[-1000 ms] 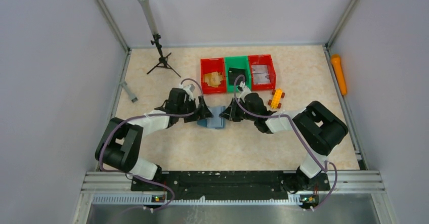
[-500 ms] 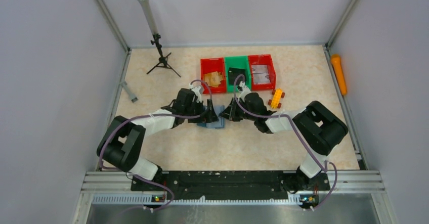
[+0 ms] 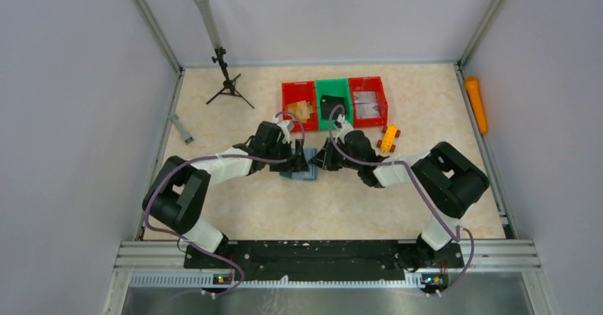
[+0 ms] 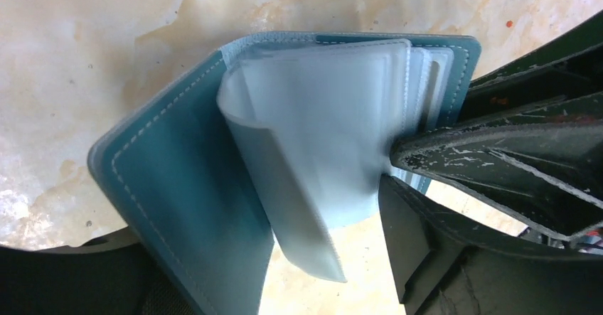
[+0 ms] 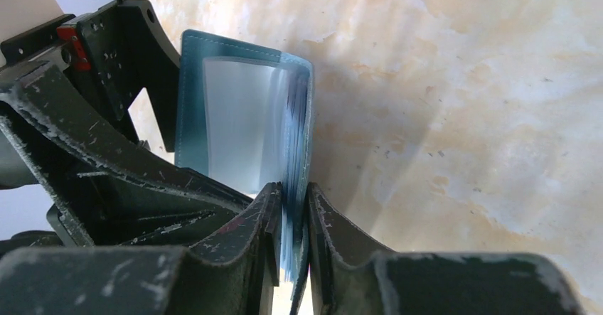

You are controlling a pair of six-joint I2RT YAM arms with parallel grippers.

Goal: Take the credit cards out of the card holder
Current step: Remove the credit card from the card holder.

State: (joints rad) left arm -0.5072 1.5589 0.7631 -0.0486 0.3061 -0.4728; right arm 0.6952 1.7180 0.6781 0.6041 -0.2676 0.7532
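The slate-teal card holder [image 3: 304,172] lies open on the table between my two grippers. In the left wrist view its teal cover [image 4: 185,208] is spread and clear plastic sleeves [image 4: 320,130] fan up from it. I cannot make out a credit card in the sleeves. My right gripper [image 5: 291,187] is shut on the holder's right edge [image 5: 295,102], pinching cover and sleeves, and shows in the top view [image 3: 321,160]. My left gripper [image 3: 299,160] is open, with the left cover and one sleeve between its jaws [image 4: 270,258]. The right gripper's fingers [image 4: 498,158] show at the holder's right edge.
Two red bins [image 3: 299,106] [image 3: 368,102] and a green bin [image 3: 332,104] holding a black object stand just behind the grippers. A yellow toy [image 3: 388,138] lies to the right, an orange cylinder [image 3: 476,104] by the right wall, a tripod [image 3: 226,80] and a grey piece [image 3: 180,129] at the back left.
My left arm has reached to the right, bringing its gripper onto the holder's left side. The right gripper has stayed shut on the holder.
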